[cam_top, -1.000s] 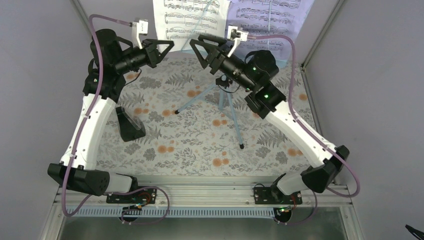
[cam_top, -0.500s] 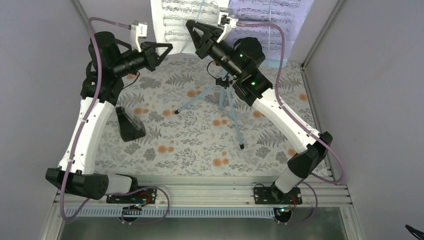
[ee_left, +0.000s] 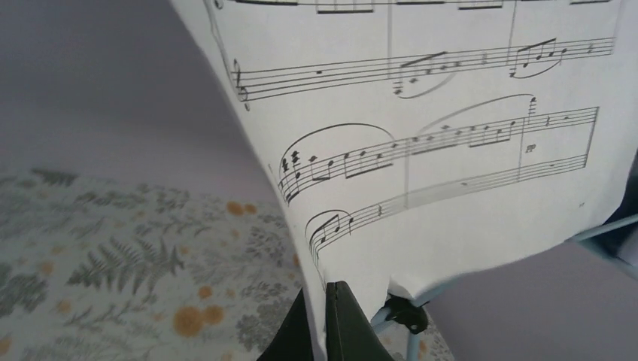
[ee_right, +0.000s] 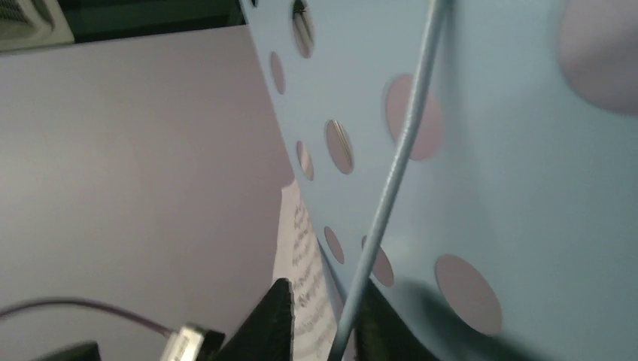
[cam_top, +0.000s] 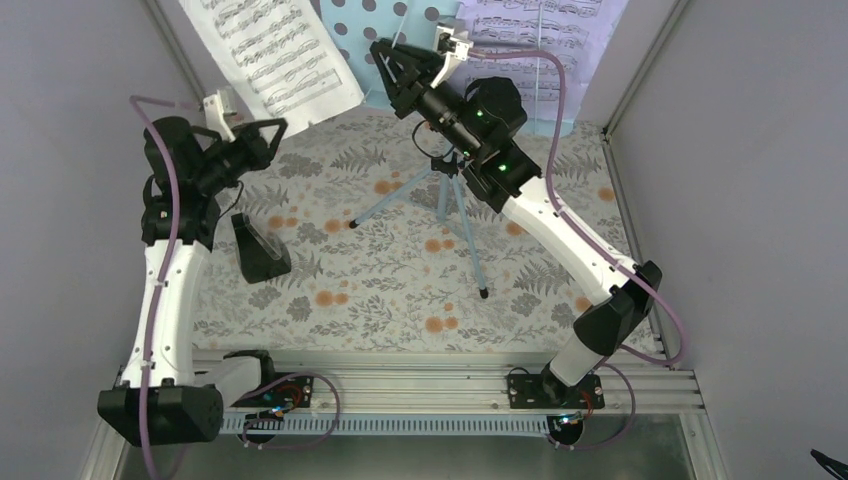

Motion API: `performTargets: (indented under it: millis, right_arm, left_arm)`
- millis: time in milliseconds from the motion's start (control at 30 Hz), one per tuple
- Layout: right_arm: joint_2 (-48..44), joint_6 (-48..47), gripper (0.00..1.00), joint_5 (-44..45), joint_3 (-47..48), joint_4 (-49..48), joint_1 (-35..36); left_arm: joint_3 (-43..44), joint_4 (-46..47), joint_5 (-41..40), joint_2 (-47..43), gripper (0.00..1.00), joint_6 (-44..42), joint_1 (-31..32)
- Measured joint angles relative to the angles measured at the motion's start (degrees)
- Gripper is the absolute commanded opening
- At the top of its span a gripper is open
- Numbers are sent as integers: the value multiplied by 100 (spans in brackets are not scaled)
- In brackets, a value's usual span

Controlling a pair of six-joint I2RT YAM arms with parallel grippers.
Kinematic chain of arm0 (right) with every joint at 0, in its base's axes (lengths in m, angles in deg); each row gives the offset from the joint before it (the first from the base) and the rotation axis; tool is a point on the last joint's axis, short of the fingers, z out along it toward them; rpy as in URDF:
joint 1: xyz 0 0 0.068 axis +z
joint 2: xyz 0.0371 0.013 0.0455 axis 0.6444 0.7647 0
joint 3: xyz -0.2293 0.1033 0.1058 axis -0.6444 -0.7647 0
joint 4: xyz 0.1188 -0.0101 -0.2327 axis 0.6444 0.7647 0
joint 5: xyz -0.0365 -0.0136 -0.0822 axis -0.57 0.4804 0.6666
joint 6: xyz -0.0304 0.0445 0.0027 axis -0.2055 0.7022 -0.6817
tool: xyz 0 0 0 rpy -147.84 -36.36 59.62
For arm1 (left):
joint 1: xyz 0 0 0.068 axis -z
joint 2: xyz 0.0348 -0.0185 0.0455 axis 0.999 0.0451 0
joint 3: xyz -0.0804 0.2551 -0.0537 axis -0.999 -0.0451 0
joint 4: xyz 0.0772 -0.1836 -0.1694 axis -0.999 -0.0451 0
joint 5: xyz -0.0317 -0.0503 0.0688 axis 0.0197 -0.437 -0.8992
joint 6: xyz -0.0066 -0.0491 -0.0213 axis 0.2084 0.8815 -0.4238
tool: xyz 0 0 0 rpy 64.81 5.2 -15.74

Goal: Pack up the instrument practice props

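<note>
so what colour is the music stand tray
The tray is light blue with round holes, best seen from the right wrist.

From above and behind we look down over the whole table. Our left wrist view faces the sheet of music up close, our right the music stand; overhead shares both.

The left arm rises bent at the elbow, its gripper pinched closed. The right arm stretches far forward, its gripper clamped narrow.
</note>
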Motion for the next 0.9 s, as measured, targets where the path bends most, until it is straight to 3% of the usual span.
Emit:
performTargets:
  millis: [67, 133, 333, 833, 900]
  right_arm:
    - [-4, -7, 58, 42, -63, -35, 0]
    - [-31, 2, 73, 42, -170, -61, -4]
    - [-205, -44, 95, -175, -413, -101, 11]
    - [-1499, -55, 100, -739, -1574, -398, 7]
    - [-1585, -57, 100, -767, -1631, -404, 7]
  left_arm:
    - [-352, 81, -22, -153, 2, 103, -212]
    - [-704, 151, -63, -286, 2, 153, -385]
    - [-1622, 168, -280, -258, 2, 11, -553]
    - [-2535, -107, -365, 1438, 2, -802, -540]
    - [-2581, -162, -431, 1543, 7, -933, -531]
